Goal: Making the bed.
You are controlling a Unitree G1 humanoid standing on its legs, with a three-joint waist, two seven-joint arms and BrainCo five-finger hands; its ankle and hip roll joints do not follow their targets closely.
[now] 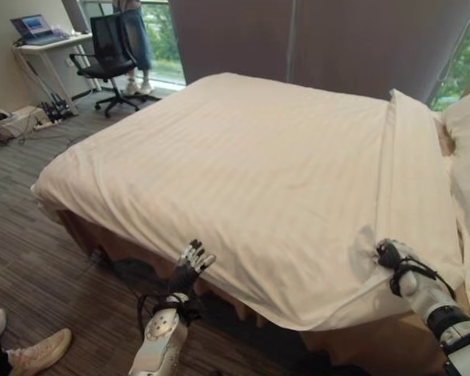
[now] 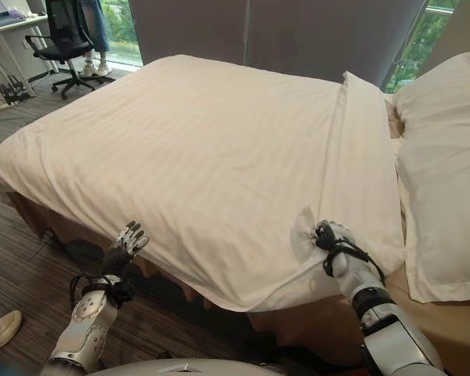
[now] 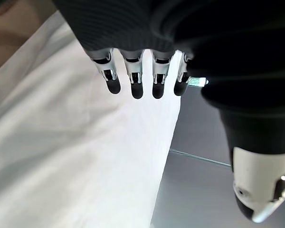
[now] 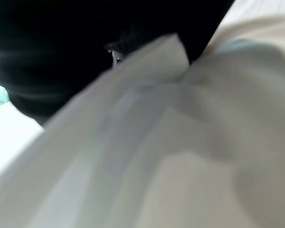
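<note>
The left hand (image 1: 193, 262) hovers with straight fingers just below the duvet (image 1: 251, 180) edge at the bed's near side, holding nothing. The right hand (image 2: 332, 240) pinches a bunched fold near the pillow (image 2: 442, 172). A level, even pull toward the headboard would likely keep the duvet smooth.

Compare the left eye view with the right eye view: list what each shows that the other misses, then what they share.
Left eye view alone: the whole laptop on a desk by the wall.
Right eye view alone: most of the large pillow at the bed's head.
Both: the white duvet spread over the bed, the left hand open at its hanging edge, the right hand gripping bunched duvet, and an office chair.
</note>
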